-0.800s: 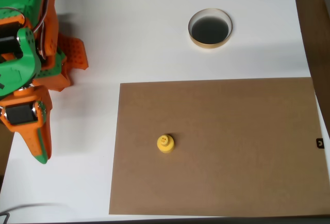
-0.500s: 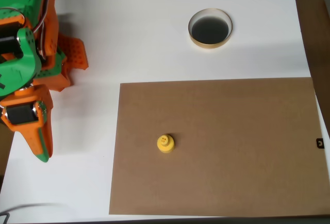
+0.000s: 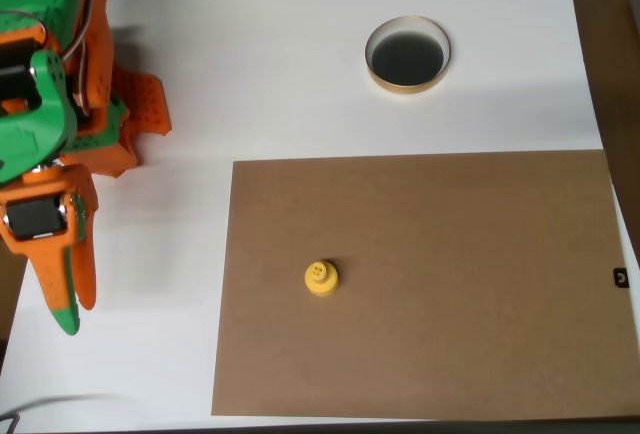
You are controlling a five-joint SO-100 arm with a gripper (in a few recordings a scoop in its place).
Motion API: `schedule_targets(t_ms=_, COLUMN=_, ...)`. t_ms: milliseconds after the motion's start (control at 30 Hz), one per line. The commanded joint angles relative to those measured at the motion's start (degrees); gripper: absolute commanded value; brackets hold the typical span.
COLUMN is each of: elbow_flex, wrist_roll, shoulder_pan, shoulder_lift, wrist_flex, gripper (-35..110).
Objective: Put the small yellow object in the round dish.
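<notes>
The small yellow object stands on a brown cardboard sheet, left of the sheet's middle, with small dots on its top knob. The round dish, tan-rimmed and dark inside, sits on the white table toward the back, with nothing in it. My gripper is at the far left over the white table, well left of the yellow piece. Its orange and green fingers point toward the front edge and lie side by side with no gap and nothing between them.
The arm's orange and green base fills the back left corner. The white table ends at a dark edge on the right. A small black mark sits at the sheet's right edge.
The gripper has shifted a little toward the front edge and to the left, its tips swinging slightly. The yellow piece and the dish have stayed put.
</notes>
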Motion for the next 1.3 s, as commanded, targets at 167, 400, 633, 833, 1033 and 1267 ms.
schedule_targets(t_ms=167, elbow_flex=-12.5, wrist_roll=-1.7, shoulder_pan=-5.7, shoulder_lift=-9.3, wrist_flex=0.6, gripper=20)
schedule_targets(t_ms=400, elbow_flex=-17.6, wrist_roll=-6.5, shoulder_pan=-7.8, shoulder_lift=-18.7, wrist_flex=-0.9, gripper=22)
schedule_targets(t_ms=633, elbow_flex=-21.6, wrist_roll=-9.1, shoulder_pan=-10.5, shoulder_lift=-27.3, wrist_flex=-1.2, gripper=23)
schedule_targets(t_ms=833, elbow_flex=-30.0, wrist_roll=-8.1, shoulder_pan=-13.0, shoulder_lift=-43.2, wrist_flex=-0.5, gripper=23)
schedule_targets(t_ms=1033, elbow_flex=-37.4, wrist_roll=-8.2, shoulder_pan=-17.3, shoulder_lift=-54.3, wrist_flex=1.9, gripper=23)
schedule_targets(t_ms=1267, elbow_flex=-43.5, wrist_roll=-7.7, shoulder_pan=-21.7, shoulder_lift=-64.2, wrist_flex=3.7, gripper=23)
